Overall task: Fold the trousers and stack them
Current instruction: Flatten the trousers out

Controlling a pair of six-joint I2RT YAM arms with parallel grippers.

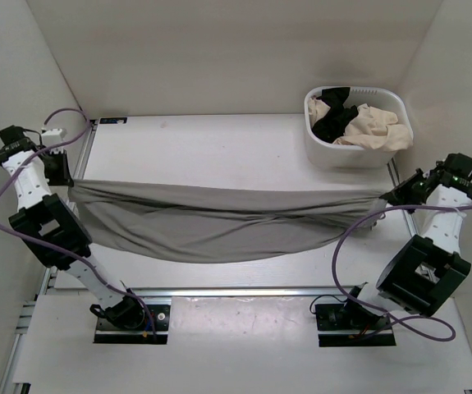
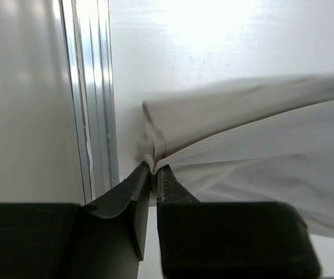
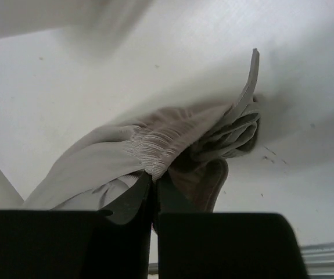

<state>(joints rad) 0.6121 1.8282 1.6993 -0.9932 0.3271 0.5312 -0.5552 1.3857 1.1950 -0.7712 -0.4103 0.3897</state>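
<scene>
Currently trousers (image 1: 219, 222) are pinched between both grippers' (image 2: 154, 174) (image 3: 154, 179) jaws; tension should be kept even while lowered.

A robotics lab cell: plain white walls (image 1: 219, 49) enclose a table (image 1: 219, 148) edged with aluminium rails (image 1: 244, 290).
</scene>
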